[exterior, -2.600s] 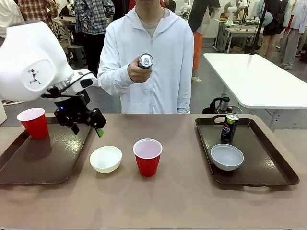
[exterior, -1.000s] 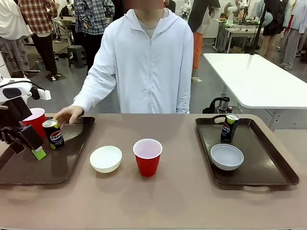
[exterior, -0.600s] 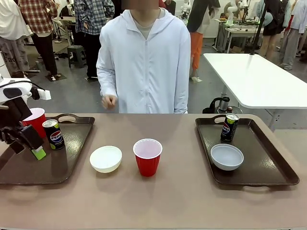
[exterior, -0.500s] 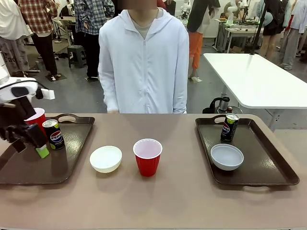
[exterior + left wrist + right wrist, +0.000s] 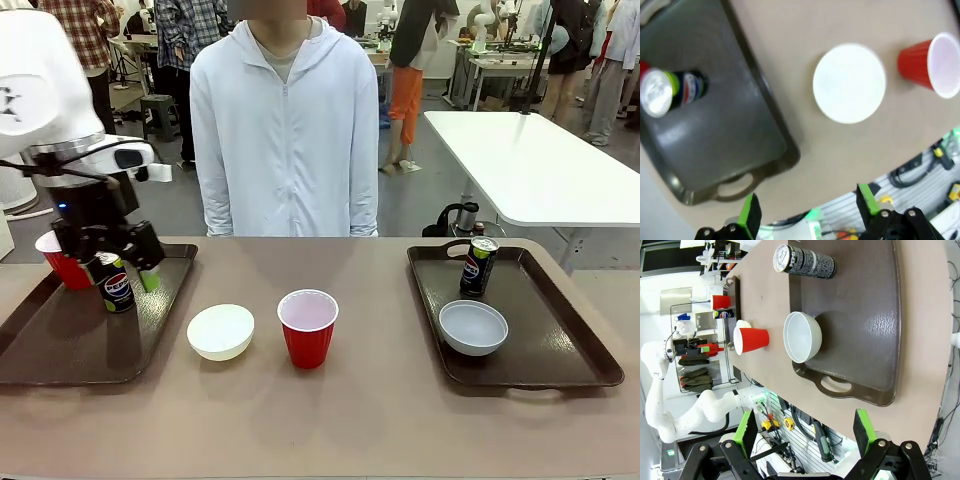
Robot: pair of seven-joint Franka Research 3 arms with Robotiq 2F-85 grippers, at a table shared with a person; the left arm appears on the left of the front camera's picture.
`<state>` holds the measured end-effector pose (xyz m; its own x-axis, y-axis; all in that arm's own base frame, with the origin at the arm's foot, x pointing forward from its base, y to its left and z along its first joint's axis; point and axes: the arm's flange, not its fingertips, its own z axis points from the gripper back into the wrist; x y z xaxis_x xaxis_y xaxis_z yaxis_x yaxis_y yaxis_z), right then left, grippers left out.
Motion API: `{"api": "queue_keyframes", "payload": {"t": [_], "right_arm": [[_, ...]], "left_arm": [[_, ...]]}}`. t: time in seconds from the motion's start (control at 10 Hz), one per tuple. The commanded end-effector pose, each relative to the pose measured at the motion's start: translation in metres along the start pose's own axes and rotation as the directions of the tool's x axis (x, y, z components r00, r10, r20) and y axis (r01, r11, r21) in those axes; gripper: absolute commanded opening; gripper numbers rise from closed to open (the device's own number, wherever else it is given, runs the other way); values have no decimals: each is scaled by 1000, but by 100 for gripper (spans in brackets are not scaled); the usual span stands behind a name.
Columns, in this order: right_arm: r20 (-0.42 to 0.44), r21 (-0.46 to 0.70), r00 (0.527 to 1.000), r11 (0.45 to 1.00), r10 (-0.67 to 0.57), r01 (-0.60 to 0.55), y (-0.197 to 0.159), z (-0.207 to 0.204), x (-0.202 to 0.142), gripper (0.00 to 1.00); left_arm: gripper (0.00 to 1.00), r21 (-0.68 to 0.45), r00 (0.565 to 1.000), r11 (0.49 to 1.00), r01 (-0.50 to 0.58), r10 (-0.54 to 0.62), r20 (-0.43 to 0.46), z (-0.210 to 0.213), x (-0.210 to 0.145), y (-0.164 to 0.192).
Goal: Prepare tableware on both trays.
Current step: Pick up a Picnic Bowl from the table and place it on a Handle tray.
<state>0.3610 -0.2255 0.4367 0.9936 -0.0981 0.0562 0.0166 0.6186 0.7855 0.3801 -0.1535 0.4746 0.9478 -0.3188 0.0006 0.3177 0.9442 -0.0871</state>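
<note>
The left gripper [image 5: 124,274], fingers spread, has swung rightward from the outer edge of the left tray [image 5: 60,350] and hangs close by the can [image 5: 117,291]. To its right, past the rim, the cream bowl [image 5: 221,331] sits on open table [image 5: 400,410]. The right gripper [image 5: 805,435] is spread too.

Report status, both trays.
Left gripper, right gripper open, empty. Cream-white bowl, red plastic cup on table between left dark brown tray and right dark brown tray. Nothing blocking.
</note>
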Motion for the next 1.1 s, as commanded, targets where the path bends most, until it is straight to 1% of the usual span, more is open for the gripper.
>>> {"api": "queue_keyframes", "payload": {"t": [0.0, 0.2, 0.4, 0.6, 0.9, 1.0], "right_arm": [[-2, 4, 1000, 1000, 11, -11, 0, -2, -5, 100], [-2, 4, 1000, 1000, 11, -11, 0, -2, -5, 100], [-2, 4, 1000, 1000, 11, -11, 0, -2, -5, 100], [-2, 4, 1000, 1000, 11, -11, 0, -2, -5, 100], [-2, 4, 1000, 1000, 11, -11, 0, -2, -5, 100], [-2, 4, 1000, 1000, 11, -11, 0, -2, -5, 100]], "left_arm": [[100, 47, 999, 999, -9, 7, 37, -22, 26, -20], [100, 71, 995, 996, -54, 47, 94, -50, 45, -33], [100, 128, 991, 989, -77, 62, 117, -72, 52, -41], [100, 183, 990, 983, -29, 3, 138, -94, 58, -41], [100, 195, 984, 979, 53, -85, 158, -121, 63, -39], [100, 199, 984, 978, 63, -94, 152, -126, 65, -40]]}}
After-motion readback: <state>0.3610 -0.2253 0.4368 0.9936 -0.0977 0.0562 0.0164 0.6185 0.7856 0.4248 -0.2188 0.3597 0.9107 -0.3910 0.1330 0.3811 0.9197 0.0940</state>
